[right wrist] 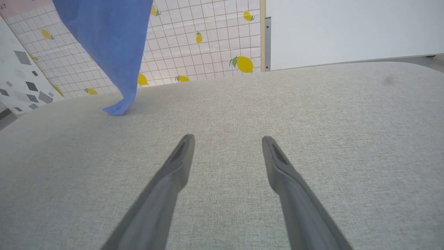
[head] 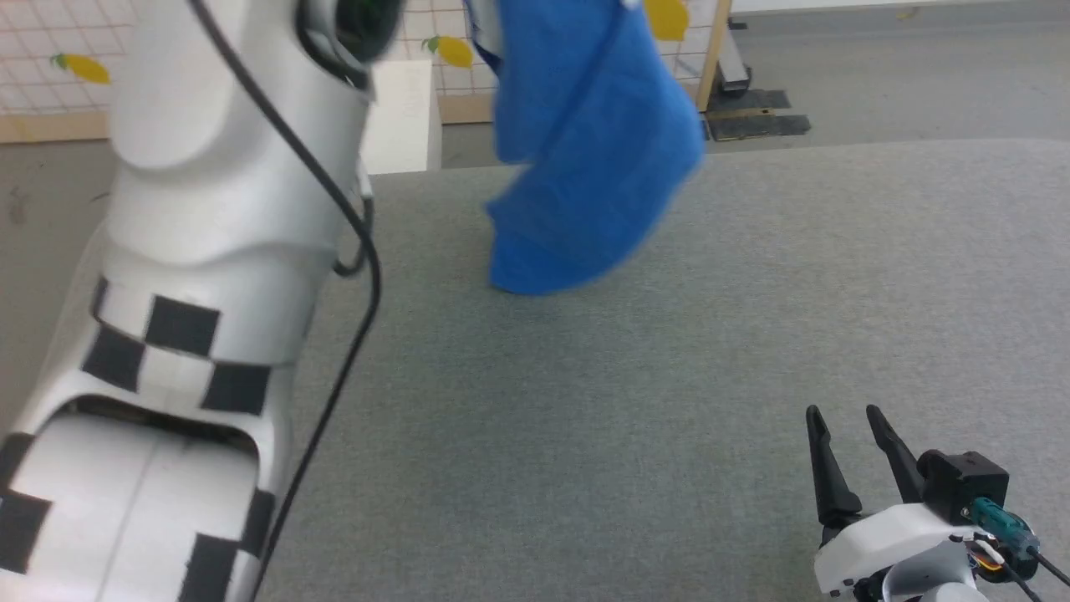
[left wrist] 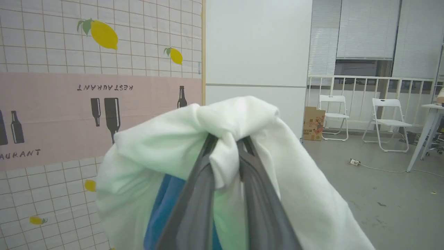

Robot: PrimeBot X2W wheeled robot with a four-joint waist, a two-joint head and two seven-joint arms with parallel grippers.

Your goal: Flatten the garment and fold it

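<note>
The garment (head: 585,150) hangs from above the head view's top edge, its blue sleeve dangling down to just touch the grey table (head: 669,376). In the left wrist view my left gripper (left wrist: 227,139) is shut on a bunched fold of the garment's white cloth (left wrist: 305,194), with blue fabric below it. My left arm (head: 209,251) rises at the left of the head view. My right gripper (head: 844,414) stands open low over the table at the lower right, nothing between its fingers (right wrist: 180,156). The blue sleeve (right wrist: 107,45) hangs at the upper left of the right wrist view.
The grey fabric-covered table (right wrist: 312,121) stretches wide around the right gripper. Behind it stand a lemon-patterned tiled panel (right wrist: 208,41) and a white wall. White folding chairs (left wrist: 388,121), a cardboard box (left wrist: 314,123) and a railing stand far off.
</note>
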